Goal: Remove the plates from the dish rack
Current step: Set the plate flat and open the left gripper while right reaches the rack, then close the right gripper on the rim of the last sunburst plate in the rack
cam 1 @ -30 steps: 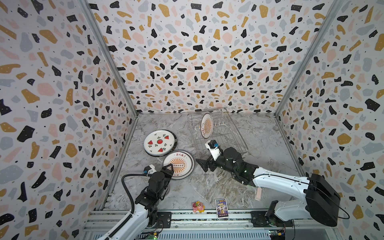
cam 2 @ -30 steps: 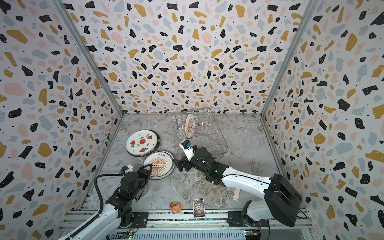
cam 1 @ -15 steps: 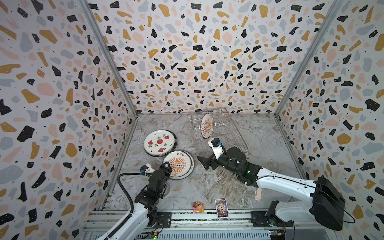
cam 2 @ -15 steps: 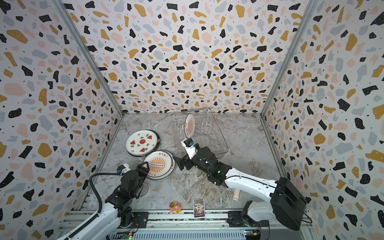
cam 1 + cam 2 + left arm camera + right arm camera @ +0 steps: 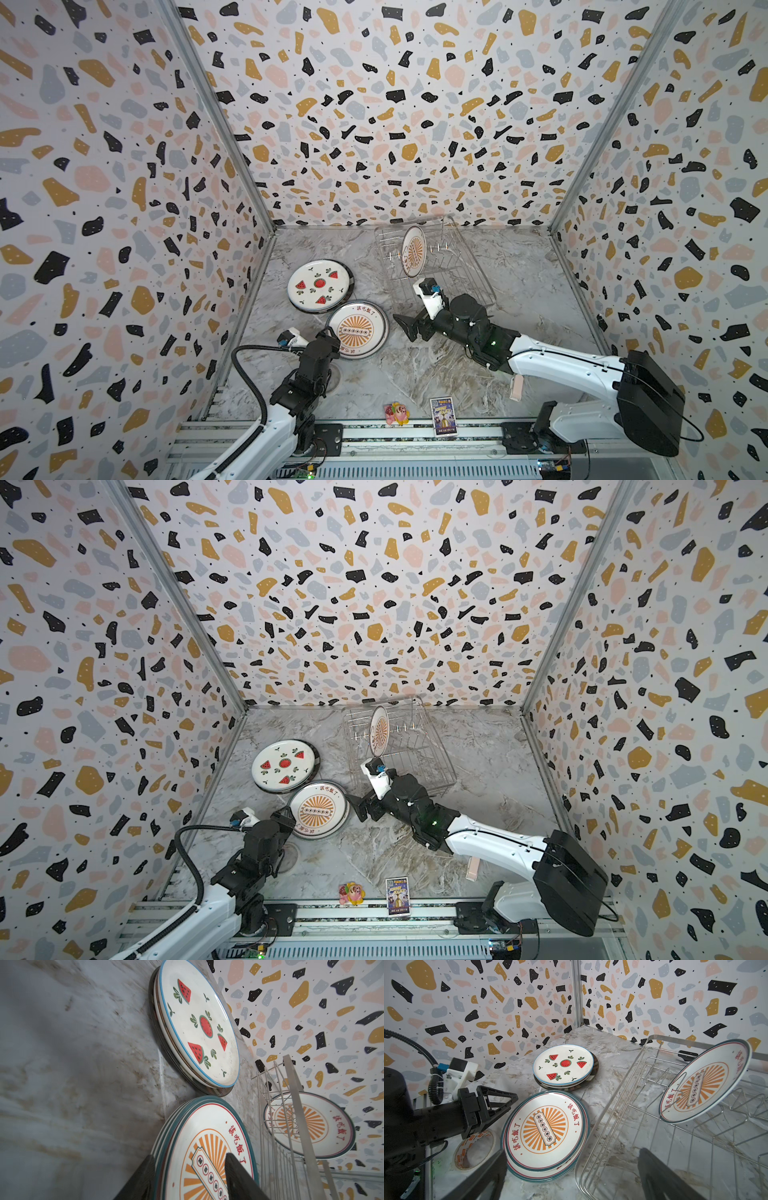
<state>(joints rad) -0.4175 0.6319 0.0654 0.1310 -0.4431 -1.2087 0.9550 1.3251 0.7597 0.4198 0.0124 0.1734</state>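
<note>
**Markings.** We read four red characters, 該吃飯了, on the racked plate [image 5: 309,1124] and again on the top plate of the sunburst stack [image 5: 207,1147]. Each orange sunburst carries a central banner of black discs, and their characters are too small to read. The watermelon stack [image 5: 563,1065] bears no writing. The tape roll [image 5: 475,1147] has orange print, and the card [image 5: 442,415] at the front edge has a printed face. We cannot read either.

**Task items.** The dish rack [image 5: 453,270] sits askew on the bench [image 5: 519,291] near the back wall. The racked plate stands on edge between the prongs at the rack's far end, tilted. The sunburst stack lies flat just beside the rack's near left corner. The watermelon stack lies just beyond it, nearer the left wall.

**Left arm.** The forearm rises from the front left base, and the left claw [image 5: 512,1102] points at the near rim of the sunburst stack. The claw is released, with the jaws apart and straddling that rim. One finger is over the top plate's face and the other is outside the stack's edge. We cannot tell whether either finger touches.

**Right arm.** The arm lies low and stretched across the bench from the front right base. The right claw [image 5: 405,328] sits between the sunburst stack and the rack's near corner. Its jaws are spread wide and grasp nothing.
</note>
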